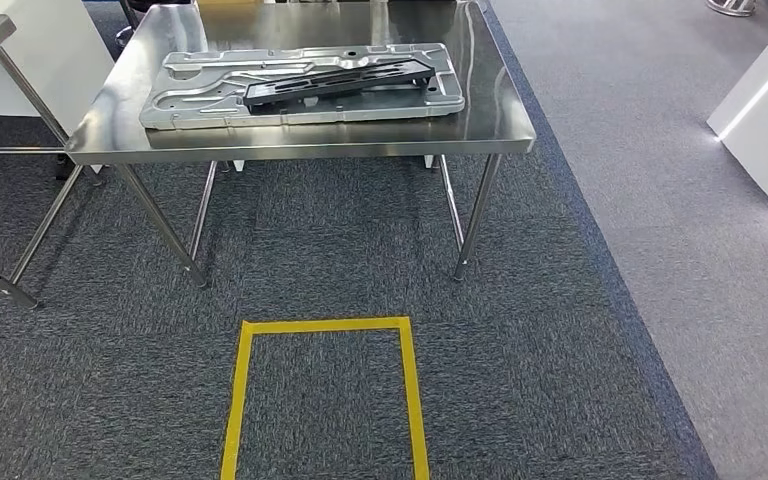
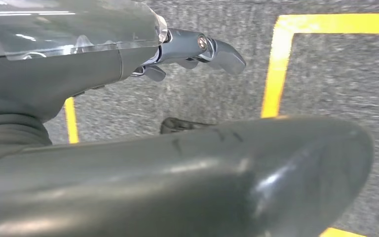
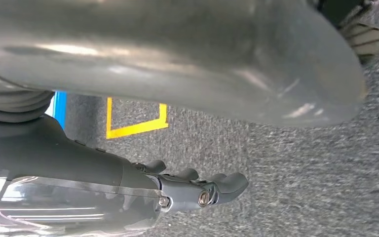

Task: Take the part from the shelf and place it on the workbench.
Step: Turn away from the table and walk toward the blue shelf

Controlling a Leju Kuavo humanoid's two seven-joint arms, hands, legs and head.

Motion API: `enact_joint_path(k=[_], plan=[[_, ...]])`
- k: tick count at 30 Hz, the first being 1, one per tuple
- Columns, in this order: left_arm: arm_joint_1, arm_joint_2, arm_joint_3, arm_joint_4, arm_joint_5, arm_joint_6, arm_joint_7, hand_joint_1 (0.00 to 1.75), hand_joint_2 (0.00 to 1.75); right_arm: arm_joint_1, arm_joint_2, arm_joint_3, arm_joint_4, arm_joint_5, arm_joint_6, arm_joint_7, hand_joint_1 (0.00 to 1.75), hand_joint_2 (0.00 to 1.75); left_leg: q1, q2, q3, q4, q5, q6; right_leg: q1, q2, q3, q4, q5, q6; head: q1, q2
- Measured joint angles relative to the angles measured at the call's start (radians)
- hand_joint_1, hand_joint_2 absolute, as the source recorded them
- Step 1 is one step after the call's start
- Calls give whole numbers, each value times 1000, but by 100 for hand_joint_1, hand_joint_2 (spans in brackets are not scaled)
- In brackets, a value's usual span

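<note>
- The steel workbench (image 1: 500,125) is standing ahead of the robot across the grey carpet, carrying the two things below
- A large pale stamped metal panel (image 1: 200,95) is lying flat across the workbench top
- A long dark part (image 1: 340,80) is resting on that panel, slightly aslant; judging from this, the placing step is looking done, though I cannot tell whether this is the very part taken from the shelf
- A yellow tape square (image 1: 322,325) is marking the floor in front of the workbench
- The left hand (image 2: 197,49) is hanging over the carpet, holding nothing, fingers loosely extended
- The right hand (image 3: 202,190) is likewise hanging empty, fingers only slightly bent
- No shelf is appearing, so any further fetch cannot be judged
- No brand, label or readable writing is showing anywhere
</note>
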Motion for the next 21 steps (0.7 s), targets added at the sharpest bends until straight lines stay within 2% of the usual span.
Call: enact_joint_path(k=[1, 2, 4, 5, 6, 9, 10, 11, 12, 14, 15, 16, 17, 18, 20, 21], plan=[[1, 0, 0, 0, -2, 2, 4, 0, 0, 1, 0, 0, 0, -1, 1, -3, 0, 0, -1, 0, -8, 4, 3, -1, 0, 0, 18, -10, 8, 0, 0, 0], [1, 0, 0, 0, -4, 4, 7, 0, 0, 1, -1, 0, 0, -1, 2, -5, 0, 0, -1, 0, -13, 8, 4, -2, 0, 0, 54, -57, 31, -3, 0, 0], [1, 0, 0, 0, -6, 6, 11, 0, 0, 0, -2, -1, 0, -2, 4, -9, 0, 0, -3, 0, -19, 18, 5, -7, 3, 0, 146, -201, 77, -14, 0, 0], [0, 0, 0, 0, -7, 7, 11, 0, 0, 0, -2, -1, 0, -2, 4, -10, 0, 0, -5, 0, -22, 22, 5, -11, 5, 0, 175, -253, 87, -20, 0, 0], [-1, 0, 0, 0, -8, 7, 12, 0, 0, -1, -3, -1, 0, -2, 5, -10, 0, 0, -6, 0, -26, 25, 5, -16, 8, 0, 188, -282, 89, -26, 0, 0], [-3, 1, 0, 0, -8, 7, 12, 0, 0, 0, -3, -2, 0, -2, 5, -11, 0, 0, -5, -1, -33, 31, 5, -31, 7, 0, 185, -294, 91, -40, 0, 0], [-4, 2, 0, 0, -9, 7, 12, 0, 0, 0, -3, -3, 0, -3, 4, -12, 0, 0, -5, -3, -41, 46, -7, -36, 4, -1, 185, -299, 95, -47, 0, 0], [-4, 3, 0, 0, -9, 7, 13, 0, 0, 0, -3, -4, 1, -4, 4, -13, 0, 0, -3, -5, -57, 81, -30, -42, 1, -2, 184, -303, 98, -52, 0, 0], [-4, 4, 0, 0, -10, 6, 13, 0, 0, 0, -3, -4, 1, -5, 3, -13, 0, 0, 0, -7, -84, 138, -63, -46, 0, -2, 183, -305, 101, -56, 0, 0], [-2, 4, 0, 0, -10, 6, 14, 0, 0, 0, -3, -5, 1, -7, 0, -14, 0, 0, 6, -8, -151, 279, -125, -54, 1, -2, 177, -304, 103, -59, 0, 0], [-1, 4, 0, 0, -10, 6, 14, 0, 0, 0, -3, -5, 1, -7, -1, -14, 0, 0, 9, -8, -172, 322, -133, -57, 2, -2, 175, -304, 104, -59, 0, 0], [0, 5, 0, 0, -10, 6, 14, 0, 0, 0, -3, -5, 1, -8, -2, -14, 0, 0, 11, -8, -174, 326, -121, -59, 2, -2, 175, -302, 104, -58, 0, 0], [0, 5, 0, 0, -10, 6, 14, 0, 0, 0, -3, -5, 1, -8, -2, -14, 0, 0, 14, -8, -156, 287, -91, -60, 1, -1, 175, -300, 104, -56, 0, 0], [0, 6, 0, 0, -10, 6, 14, 0, 0, 0, -3, -6, 1, -8, -2, -14, 0, 0, 15, -8, -123, 217, -50, -59, 1, 0, 176, -298, 104, -54, 0, 0], [-1, 7, 0, 0, -10, 6, 14, 0, 0, -1, -2, -6, 1, -8, -2, -14, 0, 87, 14, -8, -64, 86, 0, -53, 3, 2, 174, -291, 102, -44, 0, 0], [-2, 7, 0, 0, -10, 6, 14, 0, 0, -1, -2, -6, 1, -8, -2, -14, 0, 131, 13, -9, -52, 53, 8, -49, 4, 2, 171, -289, 102, -38, 0, 0]])
